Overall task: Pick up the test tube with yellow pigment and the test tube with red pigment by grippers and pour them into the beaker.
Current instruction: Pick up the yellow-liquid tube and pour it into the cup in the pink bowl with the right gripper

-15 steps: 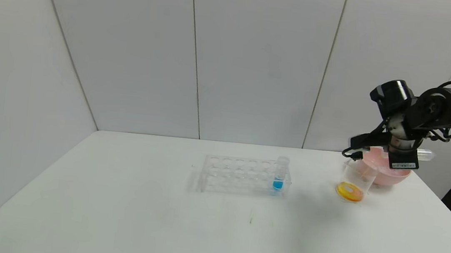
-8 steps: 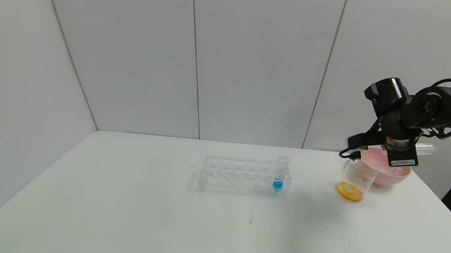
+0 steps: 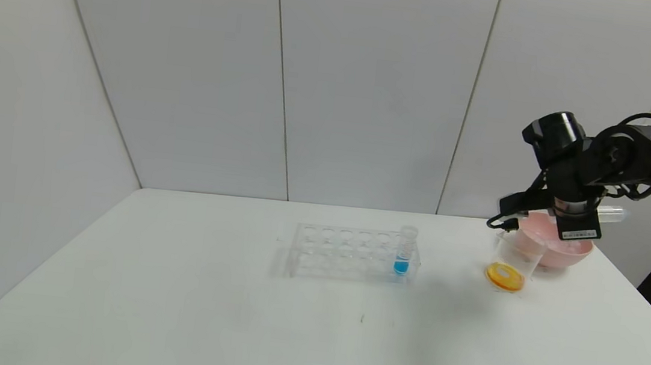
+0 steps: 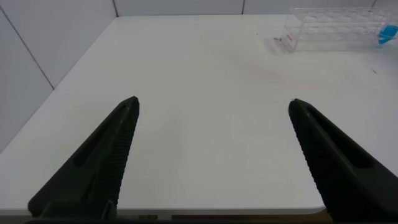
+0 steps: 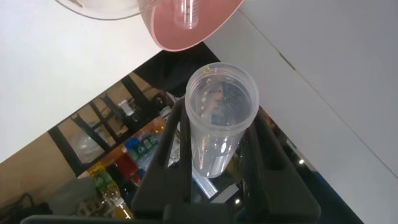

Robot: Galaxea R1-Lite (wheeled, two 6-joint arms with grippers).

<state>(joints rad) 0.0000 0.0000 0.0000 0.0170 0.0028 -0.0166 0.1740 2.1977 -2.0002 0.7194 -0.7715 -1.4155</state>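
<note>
My right gripper point(image 3: 591, 214) hangs above the pink bowl point(image 3: 560, 251), shut on a clear test tube point(image 3: 612, 214) that lies about level. In the right wrist view the gripper point(image 5: 219, 115) clamps this test tube point(image 5: 217, 144) between both fingers, its open mouth facing the camera. It looks empty, so I cannot tell which pigment it held. The beaker point(image 3: 510, 263) stands upright just left of the bowl with orange-yellow liquid at its bottom. My left gripper point(image 4: 213, 106) is open over bare table near the front edge.
A clear tube rack point(image 3: 348, 252) stands mid-table with one blue-liquid tube point(image 3: 404, 251) at its right end. Another clear tube point(image 5: 187, 12) lies inside the pink bowl point(image 5: 186, 34). The table's right edge runs close past the bowl.
My right arm has barely moved, still holding the tube above the bowl. Beaker, rack and blue tube have not moved.
</note>
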